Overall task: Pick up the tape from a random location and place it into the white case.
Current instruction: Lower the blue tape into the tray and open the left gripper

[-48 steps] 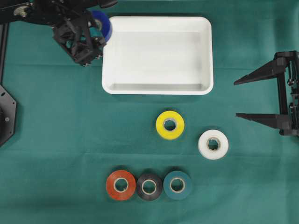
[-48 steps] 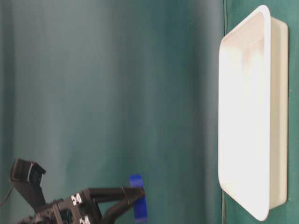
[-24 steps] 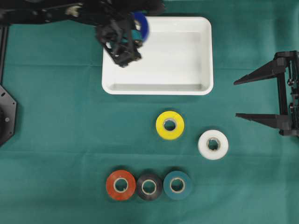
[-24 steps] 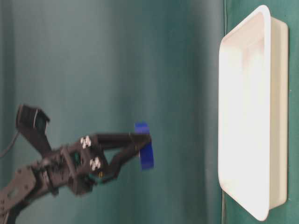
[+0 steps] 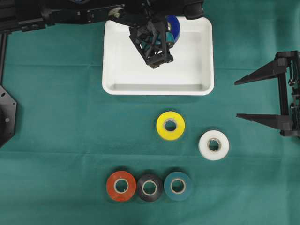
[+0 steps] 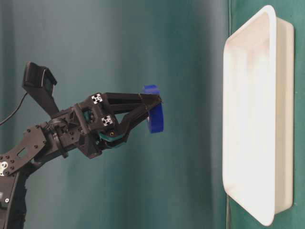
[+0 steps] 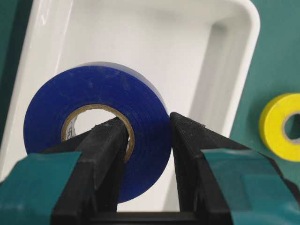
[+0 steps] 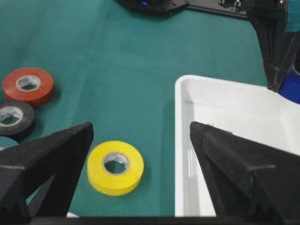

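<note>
Jaws of the left gripper (image 7: 143, 140) are clamped on the blue tape roll (image 7: 96, 122), one finger through the core and one on the outer face, pinching the roll's wall; roll held on edge. Overhead view puts the left gripper (image 5: 165, 35) and blue tape roll (image 5: 173, 28) over the upper middle of the white case (image 5: 117, 86), inside its rim line. Table-level view shows the blue tape roll (image 6: 156, 116) well apart from the white case (image 6: 274, 143), in the air, not touching the floor or rim.

White case (image 7: 243, 28) interior bare white on all sides of the roll; raised rim all round, rounded corners. Its near long edge faces the loose rolls, with a strip of green table (image 5: 61, 122) between.

Jaws of the right gripper (image 5: 243, 98) stand wide apart, holding nothing, off the case's right edge with green cloth between. Through its wrist view: right gripper (image 8: 140, 159) fingers frame the yellow roll (image 8: 115, 167) and the case's corner (image 8: 180, 86).

Loose on the table: yellow roll (image 5: 170, 125) nearest the case, white roll (image 5: 213, 145) right of it, then a row of red roll (image 5: 121, 185), black roll (image 5: 150, 187) and teal roll (image 5: 178, 186), touching or nearly so
</note>
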